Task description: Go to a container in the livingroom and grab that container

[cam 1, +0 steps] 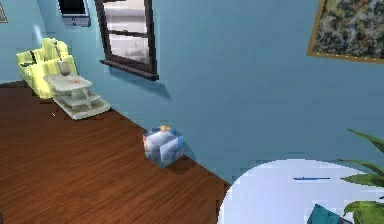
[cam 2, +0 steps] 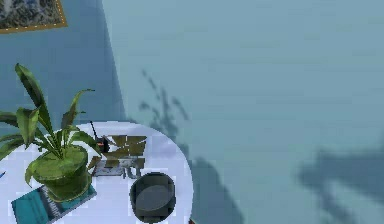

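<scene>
Arm side view: a dark round container (cam 2: 152, 195) is seen on the white table (cam 2: 110, 197) near a potted plant (cam 2: 60, 170), and the end effector's state cannot be told.

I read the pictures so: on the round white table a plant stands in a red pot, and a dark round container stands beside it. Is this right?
Not quite: the pot is green, not red, as the arm side view shows. The rest holds: the round white table bears it, with the dark round container beside it.
</scene>
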